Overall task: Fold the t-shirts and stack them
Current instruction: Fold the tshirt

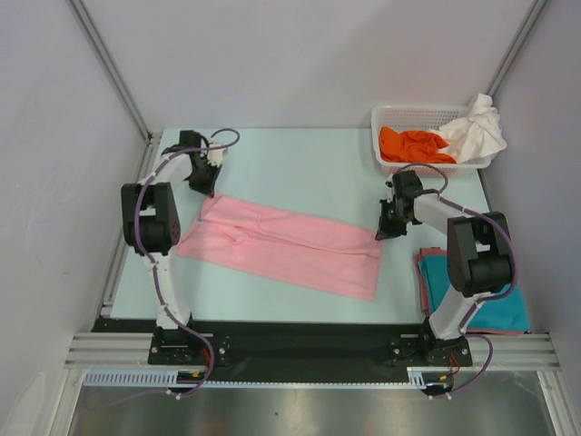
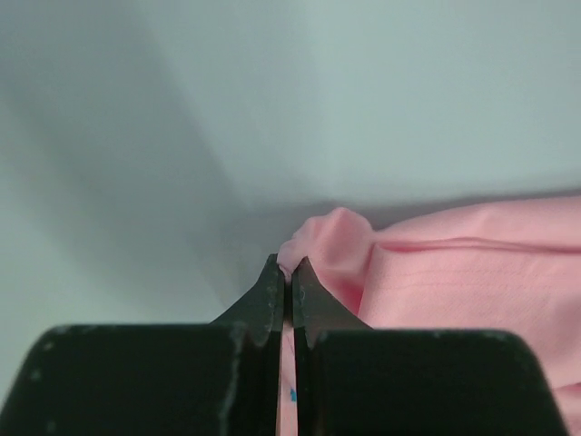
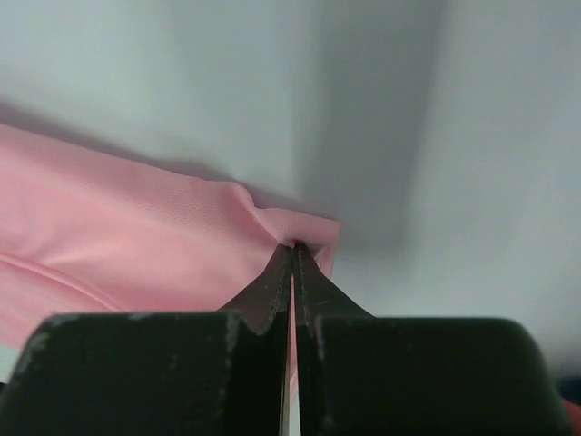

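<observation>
– Shirts first: where does each one lie?

– The pink t-shirt is folded into a long band and lies slantwise across the middle of the tabletop, from near the left edge down towards the near right. The teal t-shirt lies folded flat at the near right corner, partly hidden behind the right arm. The orange t-shirt sits bunched inside the basket at the far right corner. The white t-shirt hangs crumpled over the right end of that basket's rim.

– And the left end effector?

– It is down at the far left corner of the pink band. The jaws are pressed together, with a raised pinch of pink cloth caught at the tips.

– The right end effector?

– It is the same at the other end. It is closed tight on the far right corner of the pink band, and the cloth puckers up into the tips.

– Is the band lifted anywhere else?

– Between the two pinched corners it lies on the tabletop, with a few soft creases near the left end.
</observation>
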